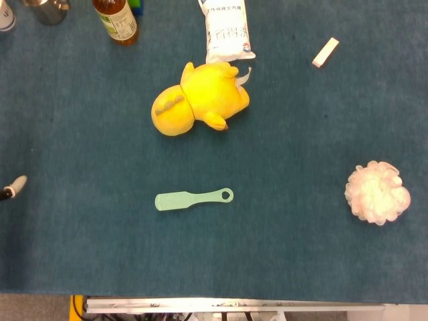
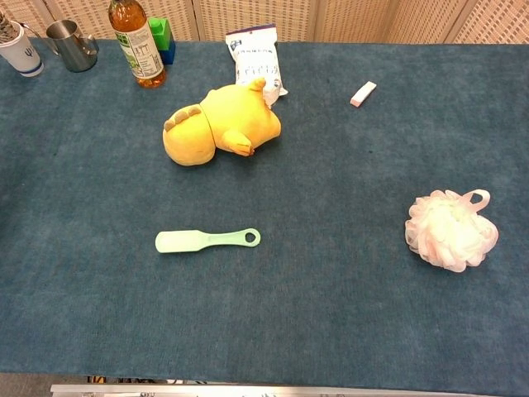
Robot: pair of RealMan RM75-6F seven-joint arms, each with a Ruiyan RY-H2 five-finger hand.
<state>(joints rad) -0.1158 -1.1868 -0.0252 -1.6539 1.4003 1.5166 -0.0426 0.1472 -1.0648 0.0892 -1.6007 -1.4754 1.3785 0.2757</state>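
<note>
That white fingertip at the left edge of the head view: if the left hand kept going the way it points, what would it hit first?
Hard to judge: only a fingertip of the left hand shows. It points right and slightly up, across bare blue carpeted table, perhaps towards the yellow plush duck.

One pale fingertip of the left hand (image 1: 13, 186) at the head view's left edge.

Blue carpeted table (image 2: 331, 331), woven beige screen panels (image 2: 364, 16) behind, even light
</note>
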